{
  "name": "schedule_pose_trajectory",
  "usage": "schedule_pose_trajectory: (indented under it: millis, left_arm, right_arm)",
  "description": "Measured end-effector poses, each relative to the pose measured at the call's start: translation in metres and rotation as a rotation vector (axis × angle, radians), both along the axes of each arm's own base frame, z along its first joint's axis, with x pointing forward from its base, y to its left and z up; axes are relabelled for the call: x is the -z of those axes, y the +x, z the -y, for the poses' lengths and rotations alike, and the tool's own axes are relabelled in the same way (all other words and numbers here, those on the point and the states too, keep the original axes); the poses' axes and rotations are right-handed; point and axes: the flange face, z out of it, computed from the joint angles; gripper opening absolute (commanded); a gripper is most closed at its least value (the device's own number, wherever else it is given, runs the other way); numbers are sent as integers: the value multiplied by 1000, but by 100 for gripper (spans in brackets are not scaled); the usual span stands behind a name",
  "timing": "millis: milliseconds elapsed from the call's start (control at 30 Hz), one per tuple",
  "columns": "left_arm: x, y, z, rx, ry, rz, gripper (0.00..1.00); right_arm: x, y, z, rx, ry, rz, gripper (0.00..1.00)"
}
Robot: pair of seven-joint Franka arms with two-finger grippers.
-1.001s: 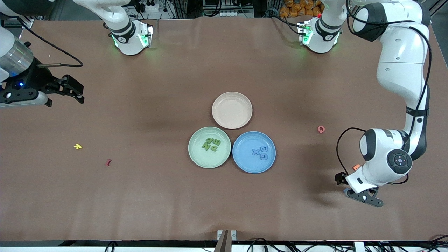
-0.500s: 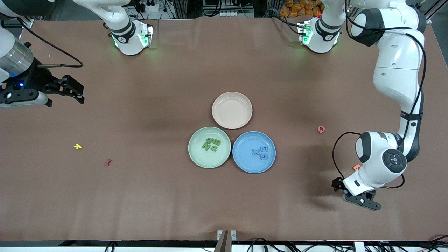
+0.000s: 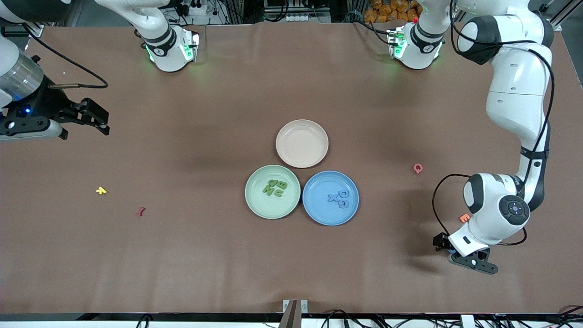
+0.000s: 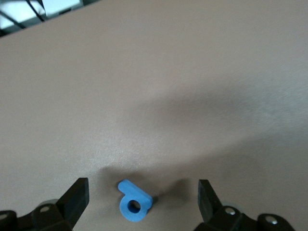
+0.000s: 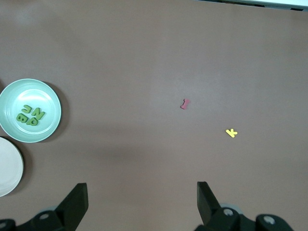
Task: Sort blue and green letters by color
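1. Left gripper (image 3: 457, 257) low over the brown table (image 3: 182, 255) near the front camera at the left arm's end; fingers (image 4: 77, 195) spread wide, nothing pinched.
2. Small chunky blue plastic letter P (image 4: 134, 201) lies flat on the table between those spread fingers, touching neither, per the left wrist view.
3. Three other blue letters (D, G, X) (image 3: 339, 198) sit clustered in the round blue plate (image 3: 319, 214) at mid-table.
4. Four green letters (N, B, P, U) (image 3: 275, 187) sit bunched in the round pale green plate (image 3: 255, 202), which touches the blue plate on the side toward the right arm's end.
5. Round empty-looking beige plate (image 3: 301, 143) just beside both, farther from the front camera.
6. Small pink letter Q (image 3: 417, 168) and small orange letter E (image 3: 464, 218) on the table toward the left arm's end; E just beside the left arm's wrist.
7. Small yellow letter K (image 3: 101, 190) and small dark red letter (image 3: 140, 211) lie toward the right arm's end, near each other.
8. Right gripper (image 3: 102, 122) waits over the table edge at the right arm's end, fingers (image 5: 77, 199) apart, holding nothing.
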Motion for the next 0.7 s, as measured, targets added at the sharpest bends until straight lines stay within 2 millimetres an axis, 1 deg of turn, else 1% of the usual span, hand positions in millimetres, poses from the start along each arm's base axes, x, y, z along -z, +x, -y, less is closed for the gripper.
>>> schedule_pose_trajectory:
  millis: [200,400,467,567,634,700]
  left_arm:
    - [9,-1,-8,-11,-3,-3,100]
    - [10,-1,-6,-10,-7,-4,100]
    - [10,-1,-6,-10,-8,-4,98]
    - [10,-1,-6,-10,-8,-3,98]
    - [10,-1,-6,-12,-9,-2,95]
    - [10,-1,-5,-13,-10,1,94]
  right_arm:
    - [2,1,-1,-1,0,-4,100]
    - [9,4,-2,-3,1,-16,100]
    - [12,6,-2,-3,1,-21,100]
    - [16,8,-2,-4,1,-28,100]
    - [18,9,-3,-5,1,-31,100]
    - [19,9,-3,-6,1,-33,100]
